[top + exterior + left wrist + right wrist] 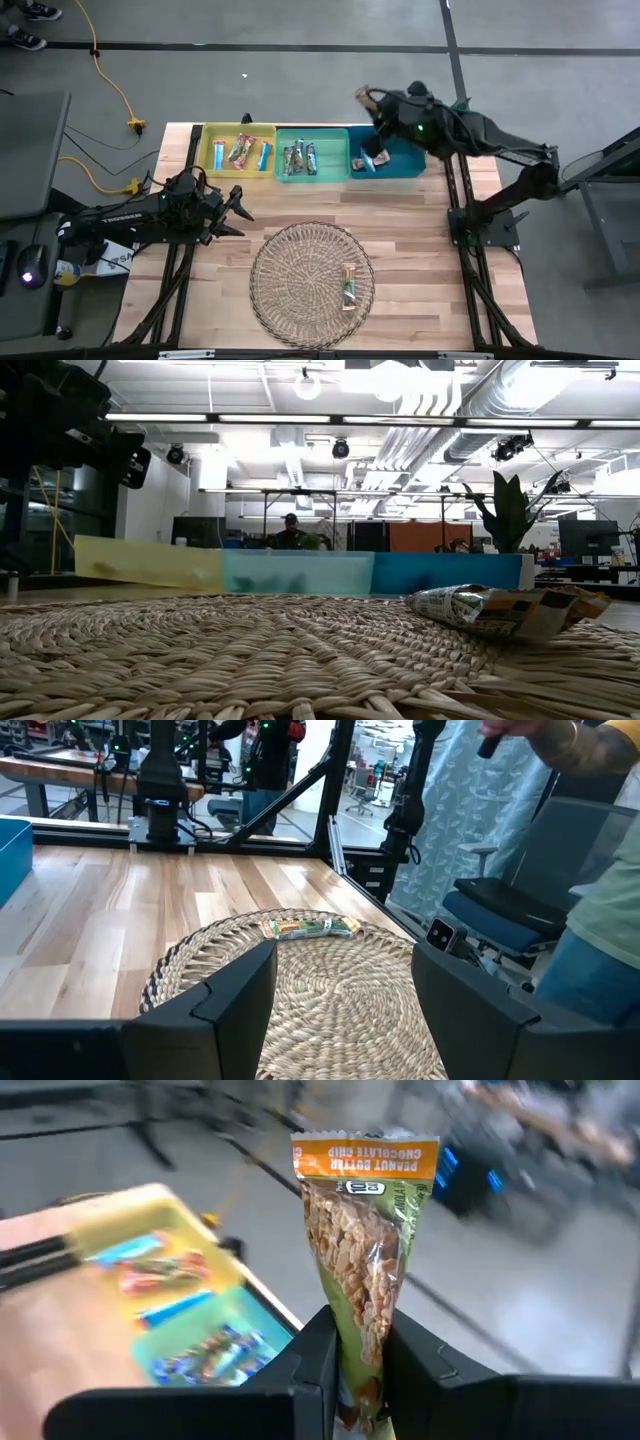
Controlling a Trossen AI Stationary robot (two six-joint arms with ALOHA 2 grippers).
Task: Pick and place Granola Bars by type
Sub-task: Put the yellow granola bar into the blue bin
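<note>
- Right gripper (360,1365): jaws clenched on the lower end of an orange-topped peanut butter chocolate chip granola bar (368,1250), held upright above the far edge of the teal bin (400,165).
- Left gripper (340,995): jaws part open, grasping nothing, poised well above the table just off the far-left rim of the wicker plate (290,300).
- One green-wrapped granola bar (348,286) lying on the wicker plate's right part.
- More bars lying in the yellow bin (212,155) and green bin (282,160).

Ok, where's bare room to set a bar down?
Free: the wicker plate apart from one bar at its right side, and the wood strip between bins and plate. Crowded: yellow bin and green bin; right pincer holds a bar above the blue bin.
</note>
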